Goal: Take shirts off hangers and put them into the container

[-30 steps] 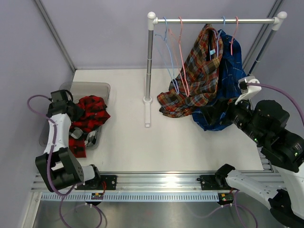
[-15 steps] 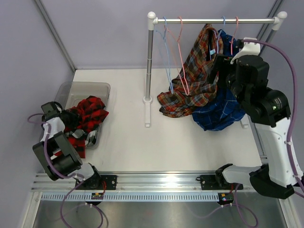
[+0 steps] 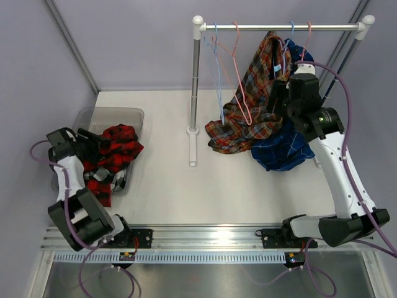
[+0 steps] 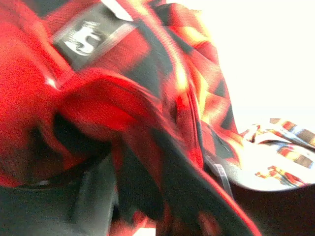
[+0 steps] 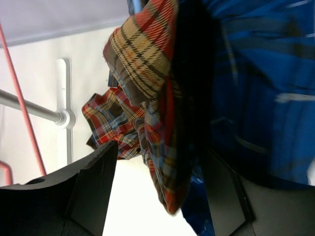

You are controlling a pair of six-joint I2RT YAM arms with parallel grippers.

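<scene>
The right hand [image 5: 161, 153] stands spread around a hanging fold of the tartan shirt [image 5: 147, 64], beside the blue shirt [image 5: 256, 73], while the left hand [image 3: 87, 138], blurred against the red-and-black shirt [image 3: 119, 149] in the container [image 3: 111, 113], cannot be read.

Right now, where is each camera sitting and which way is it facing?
Top external: above and behind, looking down at the table, rail, left arm and right arm, bases included.
Left wrist: over the container, close on the red-and-black shirt; of its own body only a dark blur.
Right wrist: faces the hanging tartan shirt between its own fingers.
Shared: top and right wrist both show the tartan shirt.
</scene>
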